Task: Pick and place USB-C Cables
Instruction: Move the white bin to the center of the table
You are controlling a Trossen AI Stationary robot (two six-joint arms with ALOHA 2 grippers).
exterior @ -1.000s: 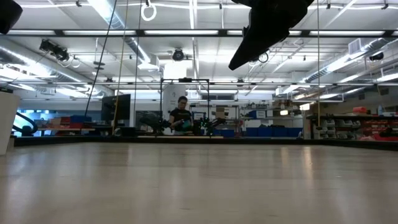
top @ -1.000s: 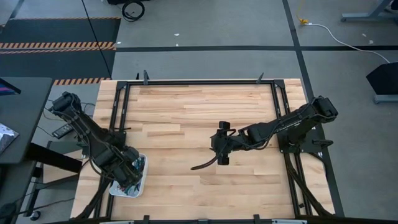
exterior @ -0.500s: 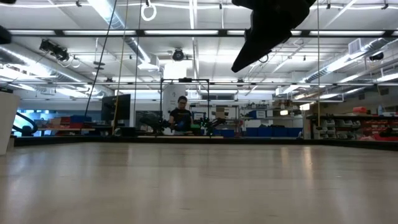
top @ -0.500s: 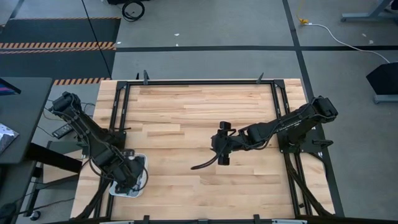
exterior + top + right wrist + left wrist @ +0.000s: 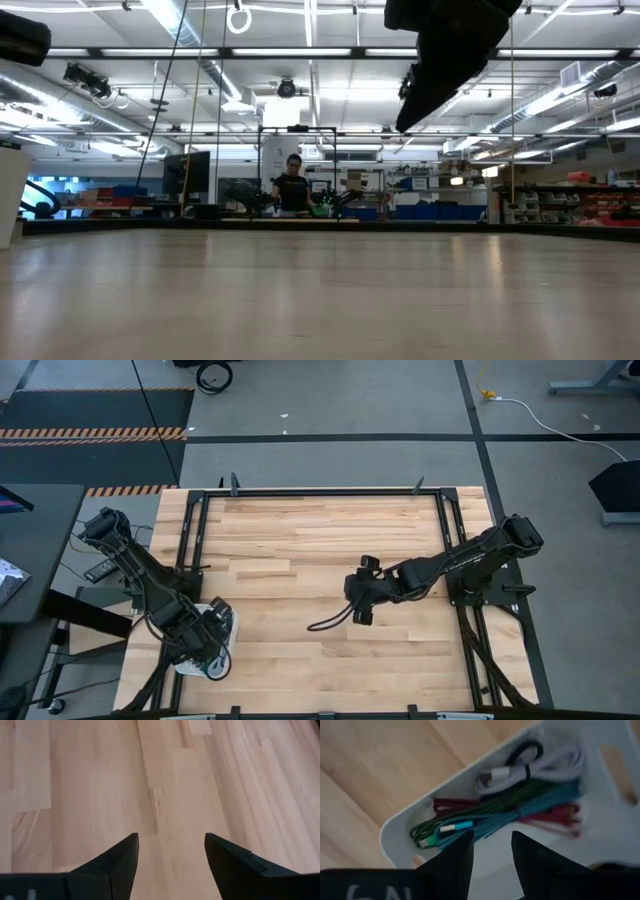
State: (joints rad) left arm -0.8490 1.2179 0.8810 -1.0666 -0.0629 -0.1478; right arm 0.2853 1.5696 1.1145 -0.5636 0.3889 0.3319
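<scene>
In the left wrist view a white tray holds several folded cable bundles lying side by side on its floor: green, teal, dark red, pale grey and black. My left gripper hangs over them, open by a narrow gap with nothing between its fingers. It sits over the tray at the table's near left corner. My right gripper is open above bare wood at mid-table. Its own thin dark cable hangs above the wood just left of it.
Black frame rails run round the wooden tabletop, which is bare between the two arms. In the low view my right gripper hangs high above the table. A person stands far back in the room.
My left gripper has stayed over the tray, made about a quarter turn and now covers the cables that showed there a second ago. My right gripper has shifted a little toward the table's right edge. Its own dark cable has shifted with it.
</scene>
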